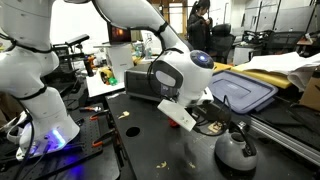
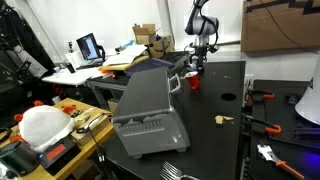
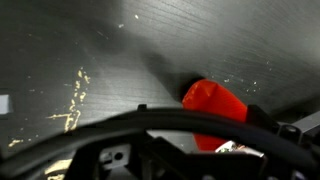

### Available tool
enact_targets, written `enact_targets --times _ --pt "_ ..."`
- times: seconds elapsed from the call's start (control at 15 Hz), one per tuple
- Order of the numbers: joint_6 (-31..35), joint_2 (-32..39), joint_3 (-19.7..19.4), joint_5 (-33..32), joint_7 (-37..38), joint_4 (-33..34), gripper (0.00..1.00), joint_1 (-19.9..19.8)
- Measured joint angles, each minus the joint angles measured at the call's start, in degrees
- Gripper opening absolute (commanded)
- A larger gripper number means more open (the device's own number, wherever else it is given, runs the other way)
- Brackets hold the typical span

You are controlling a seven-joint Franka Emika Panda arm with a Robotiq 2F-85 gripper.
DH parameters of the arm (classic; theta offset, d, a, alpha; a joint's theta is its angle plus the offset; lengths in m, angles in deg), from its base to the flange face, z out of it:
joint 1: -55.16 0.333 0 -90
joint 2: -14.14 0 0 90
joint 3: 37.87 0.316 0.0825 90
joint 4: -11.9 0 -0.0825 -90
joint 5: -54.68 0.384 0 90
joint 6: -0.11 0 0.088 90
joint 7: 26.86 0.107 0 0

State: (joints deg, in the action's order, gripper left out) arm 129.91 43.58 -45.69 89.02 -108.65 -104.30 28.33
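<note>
Red and small, the cup (image 2: pixel 194 82) sits on the black tabletop (image 2: pixel 225 92) just beside the far end of a grey appliance (image 2: pixel 148 110) in an exterior view, with the gripper (image 2: pixel 200 67) hanging close above it. The wrist view shows the cup low in the picture, partly covered by the dark, blurred frame of the gripper; whether anything touches it cannot be told. The jaws stand fully apart, though no view shows them clearly. A small tan scrap (image 2: pixel 222 119) lies on the tabletop, well apart from the cup.
</note>
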Motion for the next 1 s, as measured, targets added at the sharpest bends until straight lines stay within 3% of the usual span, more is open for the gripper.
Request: enact_targets --times 0.53,1.0 --pt "-1.3 -2.0 -0.4 -11.4 7.7 0.0 1.0 0.8" --pt "-3.6 -3.4 -0.3 -12.5 11.2 0.0 1.0 1.2"
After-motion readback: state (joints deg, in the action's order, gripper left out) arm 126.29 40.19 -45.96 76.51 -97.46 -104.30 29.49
